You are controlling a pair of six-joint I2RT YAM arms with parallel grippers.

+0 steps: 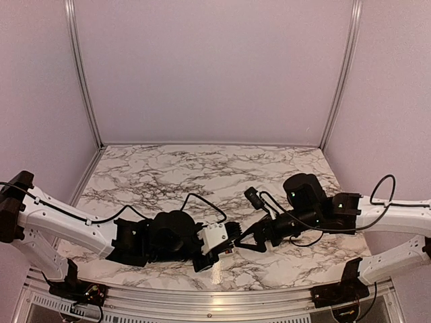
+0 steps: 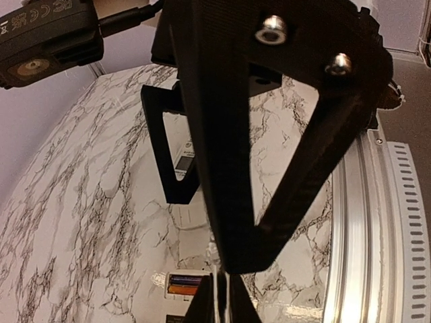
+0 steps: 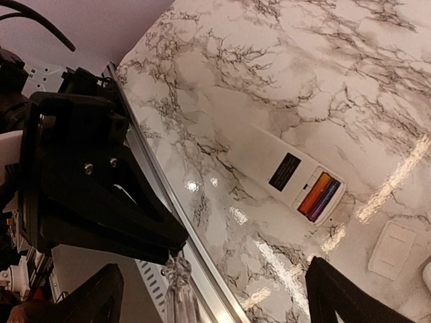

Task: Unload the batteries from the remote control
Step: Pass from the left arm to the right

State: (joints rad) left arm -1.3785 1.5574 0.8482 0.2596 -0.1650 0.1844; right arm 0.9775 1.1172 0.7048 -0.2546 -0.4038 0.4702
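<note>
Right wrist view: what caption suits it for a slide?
Open right end effector frames a white remote on the marble table, cover off, orange and purple batteries in place.

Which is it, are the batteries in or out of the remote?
In: two batteries, one orange, one dark, sit side by side inside the uncovered remote.

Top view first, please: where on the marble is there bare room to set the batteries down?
The far half of the table, beyond both arms, is bare marble. The near centre is crowded: the left gripper and right gripper meet there by the remote, with the loose cover close to it.
</note>
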